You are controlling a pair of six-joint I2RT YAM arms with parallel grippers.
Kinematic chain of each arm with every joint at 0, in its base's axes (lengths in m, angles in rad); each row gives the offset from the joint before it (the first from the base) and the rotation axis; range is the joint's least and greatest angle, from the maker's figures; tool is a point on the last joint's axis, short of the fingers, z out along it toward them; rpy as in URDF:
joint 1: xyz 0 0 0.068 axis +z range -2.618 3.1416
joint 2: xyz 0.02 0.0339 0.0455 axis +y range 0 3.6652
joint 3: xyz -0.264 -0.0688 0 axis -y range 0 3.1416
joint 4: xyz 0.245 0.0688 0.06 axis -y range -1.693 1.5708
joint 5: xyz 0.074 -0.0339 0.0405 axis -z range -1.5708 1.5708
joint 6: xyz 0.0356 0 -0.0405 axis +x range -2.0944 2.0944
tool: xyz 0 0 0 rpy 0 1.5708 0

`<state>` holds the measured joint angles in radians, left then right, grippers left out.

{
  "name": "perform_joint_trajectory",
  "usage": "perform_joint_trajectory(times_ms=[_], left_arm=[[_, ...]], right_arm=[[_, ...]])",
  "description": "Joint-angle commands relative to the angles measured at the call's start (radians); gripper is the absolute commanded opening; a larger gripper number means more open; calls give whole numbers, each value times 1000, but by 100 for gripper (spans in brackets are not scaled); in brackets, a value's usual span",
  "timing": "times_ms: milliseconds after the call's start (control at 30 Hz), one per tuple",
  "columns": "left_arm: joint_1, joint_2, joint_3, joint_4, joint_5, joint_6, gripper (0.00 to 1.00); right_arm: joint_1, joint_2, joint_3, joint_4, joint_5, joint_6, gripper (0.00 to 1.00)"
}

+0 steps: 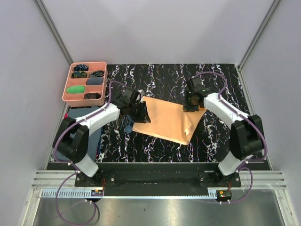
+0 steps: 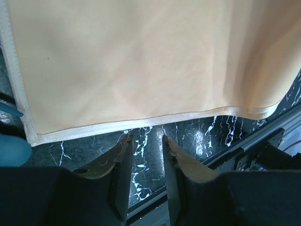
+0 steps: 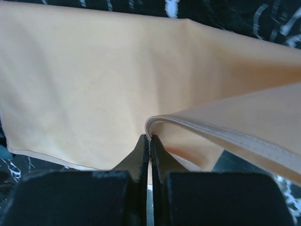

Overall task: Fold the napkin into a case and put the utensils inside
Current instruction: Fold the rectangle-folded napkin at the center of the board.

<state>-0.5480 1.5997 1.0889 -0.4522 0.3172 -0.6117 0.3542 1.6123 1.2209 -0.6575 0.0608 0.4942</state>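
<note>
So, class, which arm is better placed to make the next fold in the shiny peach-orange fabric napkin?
Likely right. The right gripper is shut on the hemmed edge of the napkin, lifted over the flat part. The left gripper hangs part open over the napkin's left part, holding nothing.

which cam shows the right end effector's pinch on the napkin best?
Right wrist: close up, the right end effector is shut on the napkin at its hemmed edge, a fold raised. Top external shows it at the napkin's far right corner, pinch too small to read. Left wrist shows only flat napkin hem.
</note>
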Motion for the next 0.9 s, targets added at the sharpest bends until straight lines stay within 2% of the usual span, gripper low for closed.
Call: perform_joint_trajectory(times_ms=[0,167,267,433,667,867], left_arm=[[8,54,15,43,-32,-8,34],[10,126,60,41,-23,-19,34],[0,167,104,43,13,-43,33],[-46,212,152,50,-7,-69,33],[-125,331,264,67,3,-147,33],[-174,370,328,70,8,-191,33]], right_arm=[[57,105,130,62,-41,44,0],[89,181,221,59,-56,52,0],[89,143,194,56,-15,23,0],[85,66,134,16,83,-23,0],[5,-99,51,-14,71,-62,0],[-170,-253,-34,-63,94,-126,0]])
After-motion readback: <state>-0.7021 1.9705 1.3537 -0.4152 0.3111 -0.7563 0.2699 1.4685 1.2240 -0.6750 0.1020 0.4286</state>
